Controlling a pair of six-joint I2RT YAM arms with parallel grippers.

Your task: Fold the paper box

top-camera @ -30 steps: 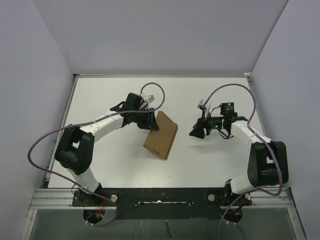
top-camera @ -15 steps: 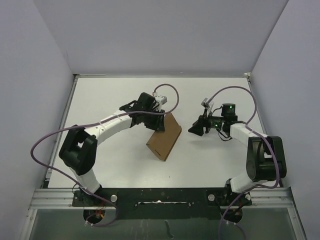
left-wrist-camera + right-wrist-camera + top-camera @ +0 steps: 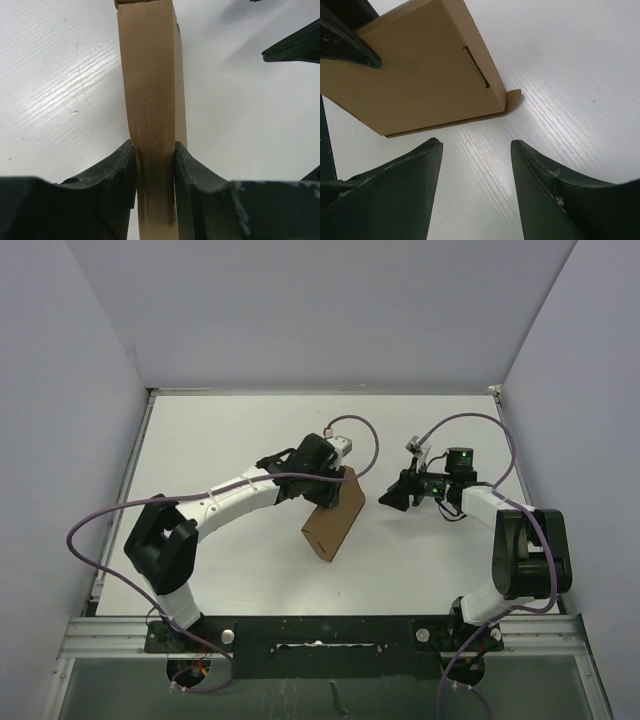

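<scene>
The paper box (image 3: 335, 517) is a thin closed brown cardboard box, tipped up on its long edge at the table's middle. My left gripper (image 3: 333, 483) is shut on the box's far upper end; in the left wrist view both black fingers (image 3: 115, 170) press the narrow cardboard face (image 3: 150, 90) from either side. My right gripper (image 3: 392, 500) stands open just right of the box, apart from it. In the right wrist view its fingers (image 3: 415, 170) frame bare table, with the box's broad face (image 3: 425, 75) and a small tab at its corner beyond them.
The white table (image 3: 220, 440) is walled by grey panels on three sides. Purple cables loop over both arms (image 3: 350, 435). The black mounting rail (image 3: 320, 632) runs along the near edge.
My left gripper has carried the box's far end to the right, tipping the box more steeply onto its edge. My right gripper has opened a little and drawn slightly toward the table's far side.
</scene>
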